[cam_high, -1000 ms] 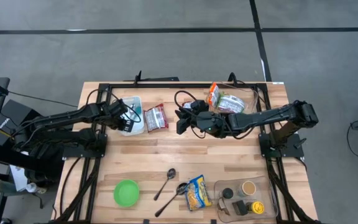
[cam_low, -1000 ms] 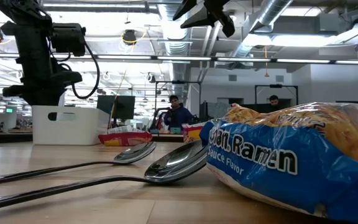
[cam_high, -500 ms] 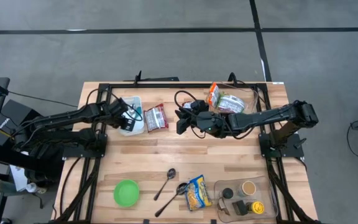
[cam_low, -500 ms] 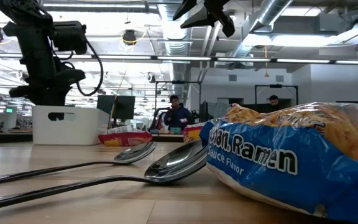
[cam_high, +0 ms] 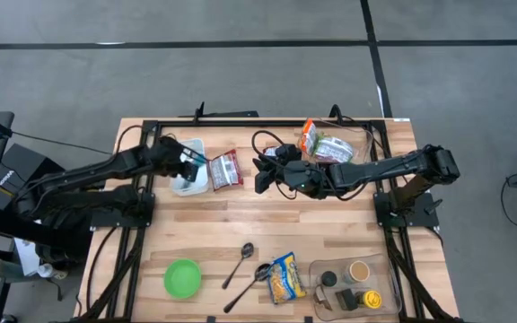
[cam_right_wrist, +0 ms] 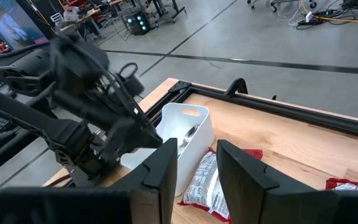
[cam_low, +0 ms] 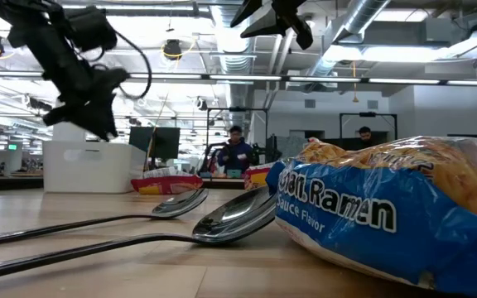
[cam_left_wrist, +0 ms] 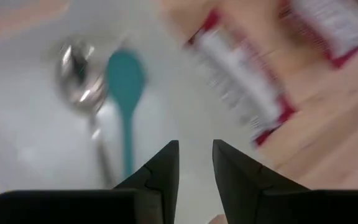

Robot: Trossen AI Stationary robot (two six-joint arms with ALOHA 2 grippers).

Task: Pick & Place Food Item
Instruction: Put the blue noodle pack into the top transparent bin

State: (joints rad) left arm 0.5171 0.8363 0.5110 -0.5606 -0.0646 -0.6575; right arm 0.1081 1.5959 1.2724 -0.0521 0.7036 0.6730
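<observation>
My left claw (cam_left_wrist: 196,163) hangs over the white bin (cam_high: 189,167), its two fingers a narrow gap apart with nothing between them. Just beyond my fingertips, inside the bin, lie a metal spoon (cam_left_wrist: 82,74) and a teal spoon (cam_left_wrist: 125,81). Just outside the bin's wall, on the side toward my right arm, lies the red snack packet (cam_high: 225,169), flat on the table; I take it for the food item I am to pick.

My right claw (cam_high: 261,176) waits in the air on the far side of that packet from the bin, fingers likewise a little apart and empty. Beyond it, farther from the bin, sits another packet (cam_high: 323,144) with orange and green on it. Well away from the bin, at the table's near edge, are a green bowl (cam_high: 182,277), two spoons (cam_high: 245,266), a ramen pack (cam_high: 284,275) and a clear tray (cam_high: 328,269).

What worries me: my fingers stand too close together for the packet, so if I come down without widening them I would likely press on it or skid it along the wood. My claw is also near the bin's rim, and a careless swing toward the packet could knock the bin or catch the spoons. Both claws reaching for the packet could collide.
</observation>
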